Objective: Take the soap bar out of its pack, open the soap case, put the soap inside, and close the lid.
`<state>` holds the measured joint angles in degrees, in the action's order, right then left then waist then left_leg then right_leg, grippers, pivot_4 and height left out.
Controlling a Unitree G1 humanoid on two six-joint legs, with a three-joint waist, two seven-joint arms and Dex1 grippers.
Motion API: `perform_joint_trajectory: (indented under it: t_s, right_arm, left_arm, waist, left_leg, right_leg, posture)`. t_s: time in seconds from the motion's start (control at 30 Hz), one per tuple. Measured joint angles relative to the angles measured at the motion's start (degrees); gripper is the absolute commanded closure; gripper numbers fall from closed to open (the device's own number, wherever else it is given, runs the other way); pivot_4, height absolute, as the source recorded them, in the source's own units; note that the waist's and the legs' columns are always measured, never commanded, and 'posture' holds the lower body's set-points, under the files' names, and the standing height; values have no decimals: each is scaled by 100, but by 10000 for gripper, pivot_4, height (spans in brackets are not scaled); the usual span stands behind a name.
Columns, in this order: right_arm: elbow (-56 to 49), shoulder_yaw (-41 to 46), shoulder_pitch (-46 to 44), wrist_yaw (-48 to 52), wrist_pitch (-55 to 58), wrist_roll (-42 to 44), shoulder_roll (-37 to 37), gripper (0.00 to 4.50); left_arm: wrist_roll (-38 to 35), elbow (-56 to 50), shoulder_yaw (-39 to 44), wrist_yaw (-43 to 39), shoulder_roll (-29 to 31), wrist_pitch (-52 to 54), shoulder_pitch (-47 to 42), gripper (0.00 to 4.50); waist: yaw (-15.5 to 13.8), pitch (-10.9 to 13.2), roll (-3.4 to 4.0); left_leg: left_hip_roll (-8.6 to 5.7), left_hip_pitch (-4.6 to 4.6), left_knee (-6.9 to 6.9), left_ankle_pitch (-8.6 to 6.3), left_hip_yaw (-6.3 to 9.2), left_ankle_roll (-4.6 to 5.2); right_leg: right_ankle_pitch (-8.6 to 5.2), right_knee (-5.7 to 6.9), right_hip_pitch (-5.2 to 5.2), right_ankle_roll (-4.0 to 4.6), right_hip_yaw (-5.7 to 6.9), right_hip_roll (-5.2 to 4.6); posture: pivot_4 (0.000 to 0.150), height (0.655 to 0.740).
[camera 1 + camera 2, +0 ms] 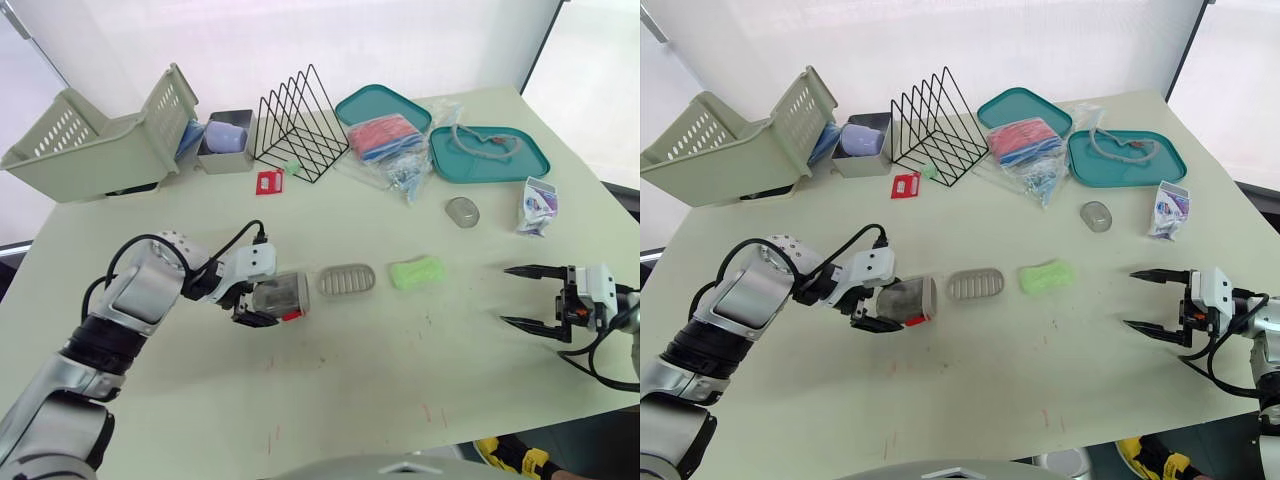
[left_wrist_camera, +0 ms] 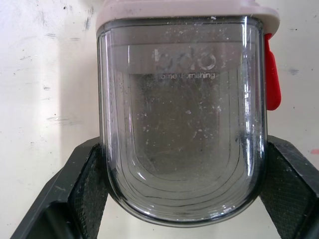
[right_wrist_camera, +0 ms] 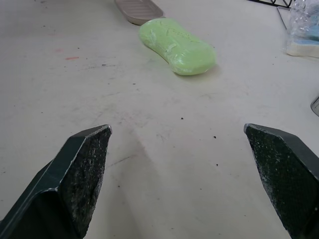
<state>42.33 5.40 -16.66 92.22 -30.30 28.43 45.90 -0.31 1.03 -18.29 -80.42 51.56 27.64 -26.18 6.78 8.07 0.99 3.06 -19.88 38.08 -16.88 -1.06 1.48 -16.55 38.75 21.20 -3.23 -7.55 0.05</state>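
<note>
Soap bar (image 1: pixel 416 271) lies bare on the table, so I judge case-opening is the step in hand: left gripper (image 1: pixel 264 304) clamps the clear soap case (image 2: pixel 182 124), grey ribbed insert (image 1: pixel 347 279) just beside. Right gripper (image 1: pixel 505 295) spread wide, empty; next it must reach the soap

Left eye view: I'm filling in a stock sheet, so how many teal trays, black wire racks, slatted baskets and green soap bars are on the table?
Teal trays: 2, one at the back and one on the right
Black wire rack: 1
Slatted basket: 1
Green soap bar: 1
Total: 5
</note>
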Motion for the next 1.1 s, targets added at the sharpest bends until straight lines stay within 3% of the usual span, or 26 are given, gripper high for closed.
perform_joint_trajectory:
  t_s: [0.23, 0.3, 0.77, 1.1]
  right_arm:
    - [28, 0, 0, 0, -7, -4, -1, 0]
    - [32, -1, -2, 0, -10, -8, -1, 0]
    - [27, -96, -16, 0, -15, -9, 0, 0]
    - [24, -101, -89, 0, -15, -8, 11, 0]
  left_arm:
    - [10, 25, 42, 187, -120, -246, 63, 10023]
    - [9, 92, 75, 297, -246, -366, 69, 7]
    - [-128, 220, 264, 456, -510, -433, 76, 7]
    - [-700, 95, 637, 162, -158, -350, 260, 7]
  waist:
    - [-80, 0, -1]
    - [-142, 1, -1]
    - [-301, 12, -19]
    - [-206, 83, -125]
  left_leg:
    - [-1, 1, 2, 0, -4, 0]
    - [-2, 1, 5, 0, -6, 0]
    - [-2, -3, 18, 0, -9, 0]
    - [5, -39, 16, 0, -9, -1]
  right_leg:
    - [0, 0, 0, 0, -2, -3]
    - [1, 0, -1, -1, -4, -5]
    - [1, 0, -2, -2, -2, -9]
    - [2, 0, 34, -1, -2, -10]
  posture:
    - [1500, 7400]
    - [1500, 7400]
    - [1500, 7400]
    - [1500, 7400]
